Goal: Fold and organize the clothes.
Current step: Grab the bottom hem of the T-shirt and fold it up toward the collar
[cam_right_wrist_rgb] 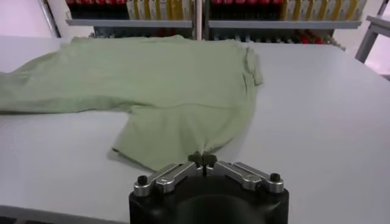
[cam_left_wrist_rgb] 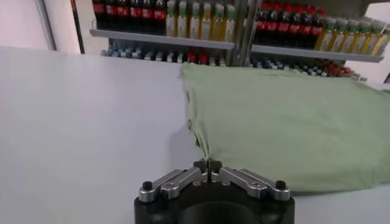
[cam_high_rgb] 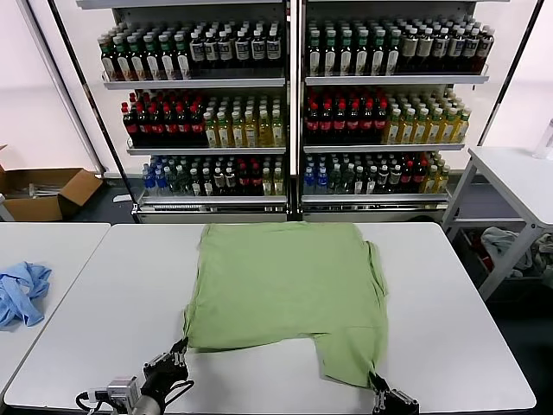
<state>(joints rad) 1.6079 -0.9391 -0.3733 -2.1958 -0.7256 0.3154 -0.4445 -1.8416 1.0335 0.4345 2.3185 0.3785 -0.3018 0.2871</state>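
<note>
On the desk: shirt, light green, spread flat over the middle of the desk, reaching from its far edge toward the near edge.
Shirt shape: near hem uneven; the corner at 7 o'clock sits farther back, while a longer flap hangs down toward 5 o'clock. One sleeve lies folded along the side at 3 o'clock.
Left gripper: at 7 o'clock of the shirt, low over the desk; jaws pinched fully together on the shirt's near corner, a thin fold of fabric rising between the tips.
Left gripper, head view: right at the shirt's near left corner.
Right gripper: at 5 o'clock of the shirt; jaws closed tight on the tip of the long flap.
Right gripper, head view: touching the lowest point of the flap, near the desk's front edge.
At 12 o'clock: shelves of bottles behind the desk.
At 9 o'clock: blue cloth crumpled on a second desk; cardboard box on the floor beyond it.
At 3 o'clock: white side table, well apart from the shirt.
</note>
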